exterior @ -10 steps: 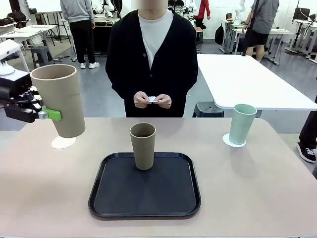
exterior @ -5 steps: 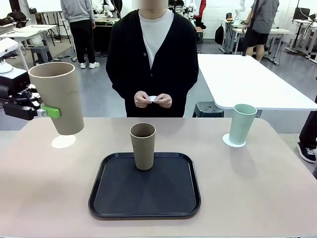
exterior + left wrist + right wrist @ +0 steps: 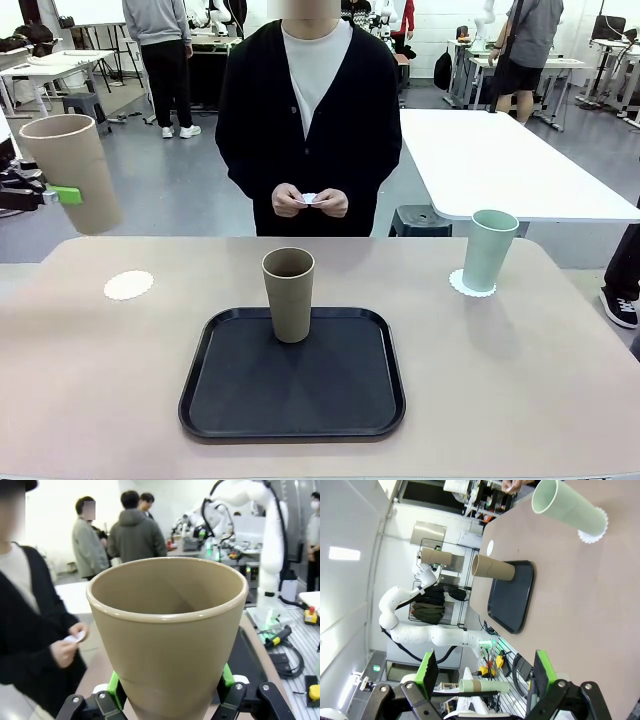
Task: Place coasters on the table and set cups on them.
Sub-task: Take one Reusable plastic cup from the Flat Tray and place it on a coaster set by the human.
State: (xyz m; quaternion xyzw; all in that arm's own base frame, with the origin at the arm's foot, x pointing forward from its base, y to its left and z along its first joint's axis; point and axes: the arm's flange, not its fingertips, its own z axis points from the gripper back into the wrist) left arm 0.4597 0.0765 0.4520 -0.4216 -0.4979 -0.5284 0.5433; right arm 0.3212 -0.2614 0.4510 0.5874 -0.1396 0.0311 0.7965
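L tool [image 3: 62,194] shut on held cup [image 3: 70,172], beige, green pads [image 3: 114,687] on both sides of its lower wall. Cup is mouth up w/ a slight lean, in the air at far left, clear of the desk [image 3: 520,380]. It sits above and left of L coaster [image 3: 129,285], not touching it.

L coaster lies flat and bare on desk, far-left part.

R tool [image 3: 485,656] is wide, nothing btwn its fingers, off the desk's right side and well apart from all cups.

Mint cup [image 3: 490,250] stands upright on R coaster [image 3: 472,283], far-right part of desk. Scalloped edge shows round its base.

Tray cup [image 3: 289,294], beige, stands upright on the far part of the black tray [image 3: 300,395]. Tray is mid desk, nearer the near edge.

Person [image 3: 310,110] stands at far side, centre. Both hands [image 3: 308,203] are together at waist height, pinching a small white bit [image 3: 308,199]. Too small to say what it is.

R wrist view gives the same layout sideways: mint cup on R coaster closest, then tray w/ tray cup, then L coaster, and held cup in L tool farthest off.
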